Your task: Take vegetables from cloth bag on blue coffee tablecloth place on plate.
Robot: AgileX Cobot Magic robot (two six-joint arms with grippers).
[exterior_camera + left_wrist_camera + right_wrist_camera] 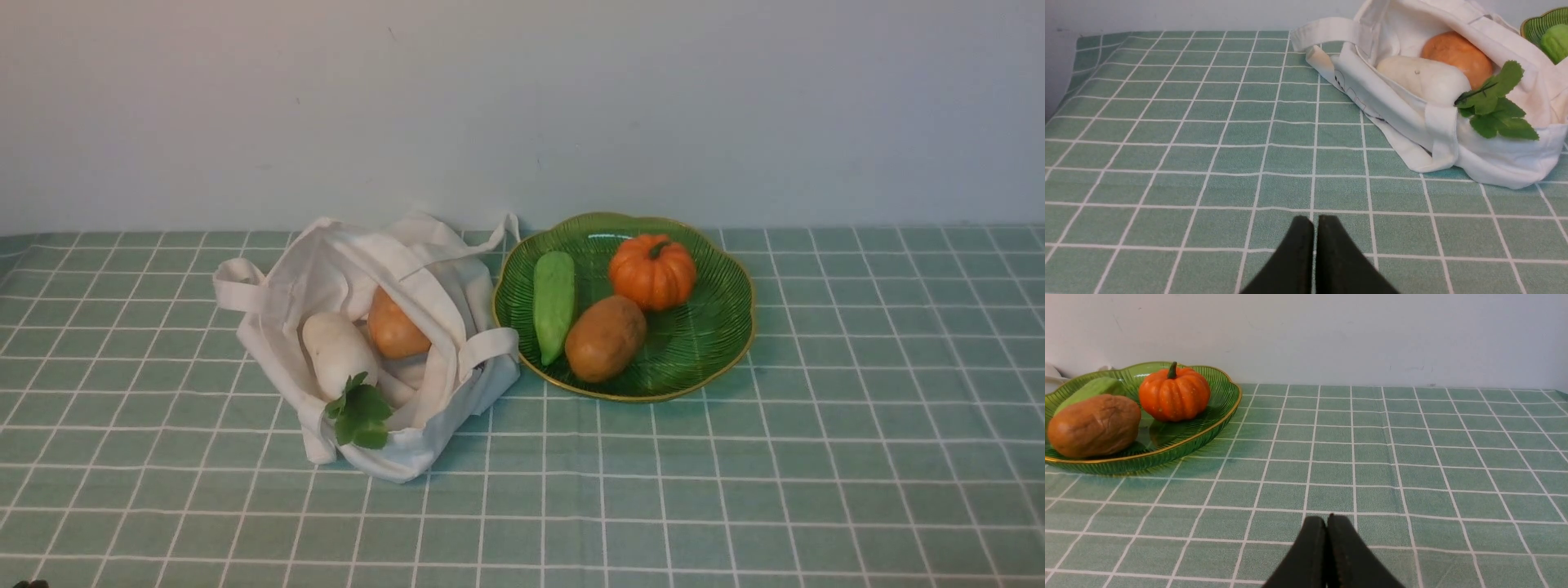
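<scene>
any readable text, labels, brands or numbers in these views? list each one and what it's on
No readable text in any view.
cloth bag: a faint dark printed mark on its side in the left wrist view, partly folded under and too small to read; cannot tell whether it is lettering or a drawing.
plate, the vegetables on it, tablecloth, wall: no lettering, labels or numbers visible.

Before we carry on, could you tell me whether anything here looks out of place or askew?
Nothing is spilled or damaged. The off-white cloth bag lies slumped open, with a small green leafy sprig hanging over its front edge.
</scene>
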